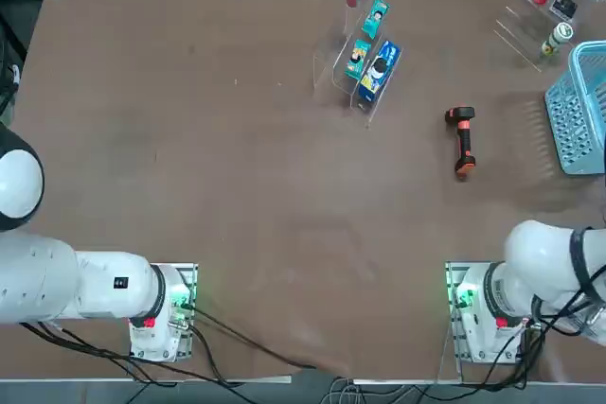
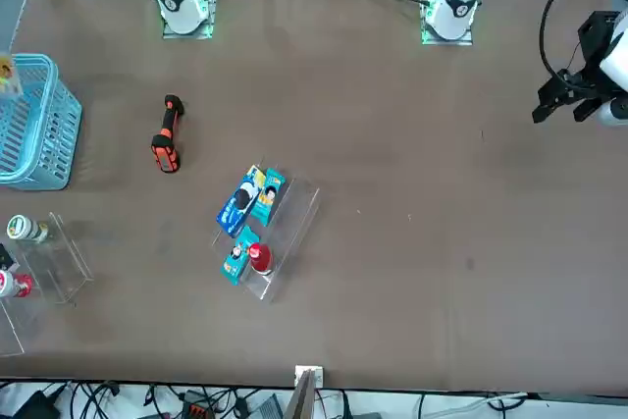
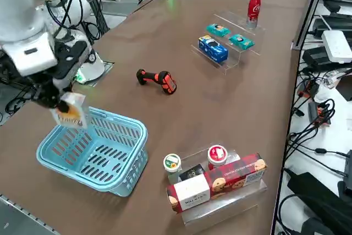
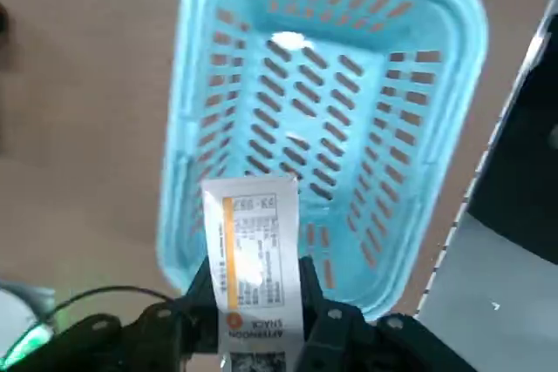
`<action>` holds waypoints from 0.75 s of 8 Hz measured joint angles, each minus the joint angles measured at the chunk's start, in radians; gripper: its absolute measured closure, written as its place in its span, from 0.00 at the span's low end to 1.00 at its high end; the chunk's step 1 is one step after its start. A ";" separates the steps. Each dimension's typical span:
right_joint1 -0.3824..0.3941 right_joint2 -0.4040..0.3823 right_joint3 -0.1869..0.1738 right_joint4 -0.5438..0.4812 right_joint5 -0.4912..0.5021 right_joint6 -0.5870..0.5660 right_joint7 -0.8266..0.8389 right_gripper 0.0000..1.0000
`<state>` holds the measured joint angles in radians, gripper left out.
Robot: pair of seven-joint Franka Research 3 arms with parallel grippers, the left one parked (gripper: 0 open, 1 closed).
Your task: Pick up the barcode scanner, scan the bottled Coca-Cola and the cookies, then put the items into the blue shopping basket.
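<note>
Above the blue shopping basket (image 4: pixel 323 128), the right gripper (image 4: pixel 253 324) pinches what looks like the cookies (image 4: pixel 255 254).

A clear stepped stand (image 1: pixel 343 71) near the worktop's far edge bears two teal packets (image 1: pixel 376 18) and a dark blue packet (image 1: pixel 380 71). Another clear stand (image 3: pixel 231 202) at the far right corner carries a red box (image 3: pixel 217 182) and two cups (image 3: pixel 172 163).

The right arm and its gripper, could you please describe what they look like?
The right arm has glossy white rounded shells with black joints and a black cable looping alongside. Its base glows green with a red spot. The right gripper is black, with black fingers.
</note>
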<state>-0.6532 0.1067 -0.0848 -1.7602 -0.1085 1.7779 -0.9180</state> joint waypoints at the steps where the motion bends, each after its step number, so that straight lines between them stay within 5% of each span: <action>1: -0.002 0.036 0.000 0.012 0.001 0.039 0.000 0.69; 2: -0.003 0.075 0.001 0.021 0.001 0.081 0.000 0.67; 3: -0.007 0.108 0.001 0.029 0.001 0.114 0.000 0.55; 6: -0.016 0.129 0.002 0.049 0.001 0.125 0.000 0.01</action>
<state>-0.6695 0.2355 -0.0827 -1.7110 -0.1074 1.9032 -0.9176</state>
